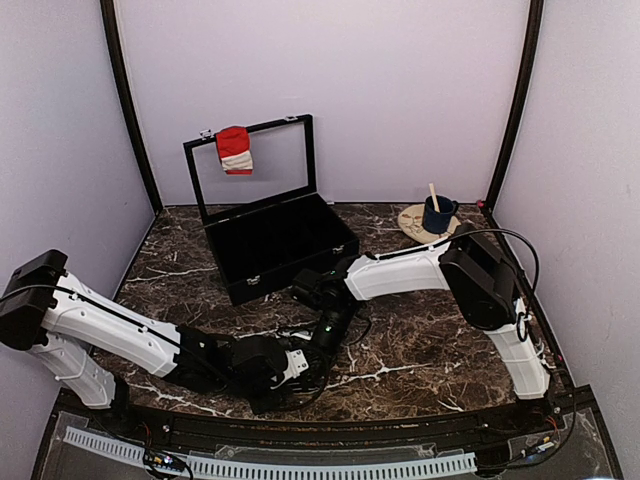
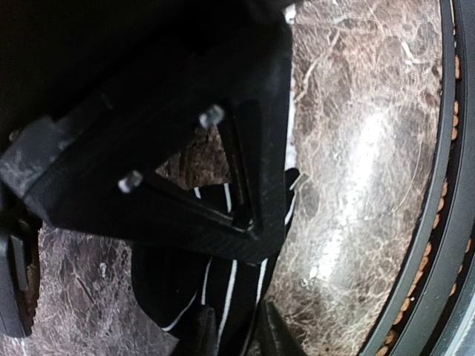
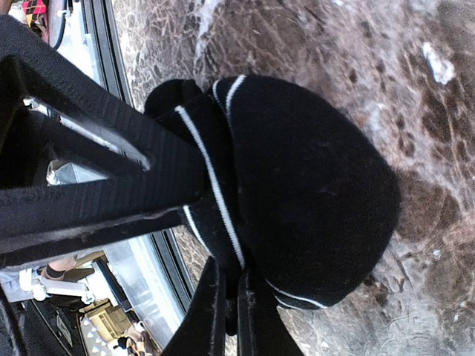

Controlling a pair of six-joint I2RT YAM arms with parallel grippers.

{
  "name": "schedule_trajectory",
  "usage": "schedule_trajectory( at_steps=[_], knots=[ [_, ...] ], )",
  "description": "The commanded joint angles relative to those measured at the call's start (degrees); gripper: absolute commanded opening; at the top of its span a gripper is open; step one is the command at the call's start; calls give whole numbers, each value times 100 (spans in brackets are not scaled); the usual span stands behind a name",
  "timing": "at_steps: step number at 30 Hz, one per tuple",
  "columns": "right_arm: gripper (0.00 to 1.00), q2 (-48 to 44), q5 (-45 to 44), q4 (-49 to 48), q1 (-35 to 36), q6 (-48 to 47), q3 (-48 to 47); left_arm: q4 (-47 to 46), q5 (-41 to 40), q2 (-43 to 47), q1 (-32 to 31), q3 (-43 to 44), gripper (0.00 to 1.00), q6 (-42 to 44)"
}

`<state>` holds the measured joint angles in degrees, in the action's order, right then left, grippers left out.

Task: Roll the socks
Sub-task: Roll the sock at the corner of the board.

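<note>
A red sock with a white band [image 1: 234, 150] hangs over the top edge of the open black case's lid, far from both grippers. Near the table's front, both grippers meet on a black sock with thin white stripes [image 3: 312, 193], bunched into a rounded bundle on the marble. My right gripper [image 3: 231, 311] is shut on a fold at the bundle's edge; in the top view it [image 1: 326, 342] points down at it. My left gripper [image 2: 234, 337] has striped black fabric [image 2: 223, 289] between its fingers but is still part open; in the top view it [image 1: 300, 365] lies low beside the right one.
The open black case [image 1: 280, 245] stands at the back middle-left. A wooden plate [image 1: 412, 222] with a blue mug [image 1: 437, 213] and a stick sits at the back right. The table's front rail [image 2: 438, 245] runs close to the grippers.
</note>
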<state>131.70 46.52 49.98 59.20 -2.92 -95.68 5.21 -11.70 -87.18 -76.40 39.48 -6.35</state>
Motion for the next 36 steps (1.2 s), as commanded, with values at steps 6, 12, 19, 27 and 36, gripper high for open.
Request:
schedule_trajectory(
  at_steps=[6,12,19,27,36],
  knots=[
    [0,199,-213,135,-66,-71,36,302,-45,-200,-24,116,19,14],
    [0,176,-186,135,-66,-77,58,319,-16,-329,-24,137,25,-49],
    [0,139,-203,105,-66,-62,154,323,-1,-434,-24,147,0,-92],
    [0,60,-245,22,-84,-13,266,315,214,-542,-14,143,0,-146],
    [22,-352,-277,-490,-292,265,760,296,1165,-584,184,143,0,-247]
  ],
)
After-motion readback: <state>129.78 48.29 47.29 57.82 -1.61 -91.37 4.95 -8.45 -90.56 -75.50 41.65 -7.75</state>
